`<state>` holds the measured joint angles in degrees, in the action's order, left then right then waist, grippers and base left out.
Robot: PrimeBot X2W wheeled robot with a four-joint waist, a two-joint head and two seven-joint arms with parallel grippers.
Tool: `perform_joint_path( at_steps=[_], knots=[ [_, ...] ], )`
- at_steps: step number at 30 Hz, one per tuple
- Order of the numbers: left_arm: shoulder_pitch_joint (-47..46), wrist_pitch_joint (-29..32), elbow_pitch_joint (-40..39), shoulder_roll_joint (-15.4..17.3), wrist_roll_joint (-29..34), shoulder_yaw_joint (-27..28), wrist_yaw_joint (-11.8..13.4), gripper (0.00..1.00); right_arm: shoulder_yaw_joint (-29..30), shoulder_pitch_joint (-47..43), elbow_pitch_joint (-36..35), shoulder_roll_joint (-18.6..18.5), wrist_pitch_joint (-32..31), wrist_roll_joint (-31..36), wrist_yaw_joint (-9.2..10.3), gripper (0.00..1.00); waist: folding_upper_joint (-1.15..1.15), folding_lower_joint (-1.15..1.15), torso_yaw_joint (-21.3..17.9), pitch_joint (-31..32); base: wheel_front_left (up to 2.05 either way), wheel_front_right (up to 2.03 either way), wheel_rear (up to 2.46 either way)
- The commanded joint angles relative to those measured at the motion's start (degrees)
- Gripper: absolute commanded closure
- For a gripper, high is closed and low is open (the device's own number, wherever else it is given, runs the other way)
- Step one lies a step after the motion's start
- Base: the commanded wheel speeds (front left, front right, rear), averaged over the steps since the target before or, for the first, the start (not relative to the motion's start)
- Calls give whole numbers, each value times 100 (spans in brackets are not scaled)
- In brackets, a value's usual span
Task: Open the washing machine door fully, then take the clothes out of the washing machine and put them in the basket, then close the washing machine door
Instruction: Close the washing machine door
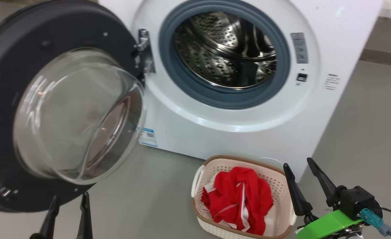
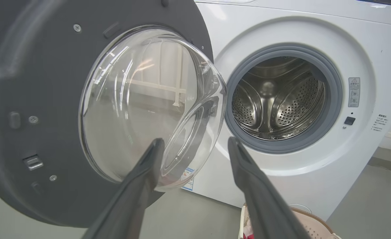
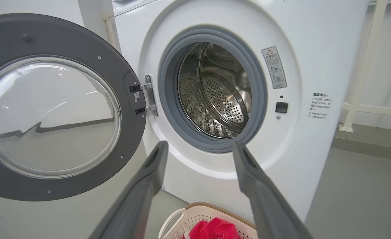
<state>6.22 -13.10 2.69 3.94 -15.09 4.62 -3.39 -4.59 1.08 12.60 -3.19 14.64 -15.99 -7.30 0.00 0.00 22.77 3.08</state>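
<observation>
Clothes (image 1: 238,199), red with white bands, lie heaped in the basket (image 1: 281,186) in the head view; the basket stands on the floor (image 1: 155,199) just in front of the washing machine (image 1: 215,129), below the right part of its opening; the washing machine door (image 1: 3,83) is swung wide open to the left on its hinge (image 1: 144,49), its glass bowl (image 1: 76,116) bulging toward the camera; the steel drum (image 1: 225,49) shows inside the grey-blue rubber ring (image 1: 168,73); the left hand (image 1: 70,196) sits at the lower left, fingers apart and holding nothing, tips just under the door's lower rim, and whether they touch it I cannot tell; the right hand (image 1: 297,162) sits at the lower right, beside the basket's right edge, fingers spread and empty.

From the left wrist view, the left hand (image 2: 196,141) is open with nothing between its fingers; one finger overlaps the glass bowl (image 2: 142,99), the other points at the washing machine (image 2: 298,172) below the drum (image 2: 275,99); the washing machine door (image 2: 32,66) takes up the left side; a corner of the basket (image 2: 314,225) shows at the bottom edge.

From the right wrist view, the right hand (image 3: 200,144) is spread and grips nothing, aimed at the washing machine (image 3: 215,166) under the rubber ring (image 3: 168,99); the washing machine door (image 3: 16,36) stands open at the left, apart from the opening; the basket (image 3: 188,215) lies at the bottom between the fingers with the clothes (image 3: 215,230) in it.
</observation>
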Motion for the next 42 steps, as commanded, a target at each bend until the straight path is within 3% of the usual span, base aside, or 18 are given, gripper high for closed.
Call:
perform_joint_path(
  at_steps=[1,15,34,35,36,37,42],
  knots=[
    [-70,14,-188,84,40,192,55,0,-141,75,-164,-26,36,-22,-19,0,0,0,344,45,0,0,0],
    [207,-15,-577,75,-106,474,395,0,-675,611,53,-68,36,-84,-19,0,0,0,636,-194,0,0,0],
    [171,-56,-528,106,-223,442,452,0,-730,702,126,-129,36,-150,-19,0,0,0,578,-121,0,0,0],
    [167,-51,-514,120,-218,436,452,3,-734,699,124,-125,36,-149,-19,0,0,0,574,-117,0,0,0],
    [164,-45,-498,137,-207,434,457,56,-738,692,124,-119,36,-149,-19,0,0,0,569,-110,0,0,0],
    [151,-43,-486,159,-201,437,459,100,-741,683,122,-113,36,-149,-19,0,0,0,565,-104,0,0,0],
    [-120,-30,-552,314,-220,493,439,100,-732,642,129,-100,36,-154,-19,0,0,0,557,-98,0,0,0]
  ],
)
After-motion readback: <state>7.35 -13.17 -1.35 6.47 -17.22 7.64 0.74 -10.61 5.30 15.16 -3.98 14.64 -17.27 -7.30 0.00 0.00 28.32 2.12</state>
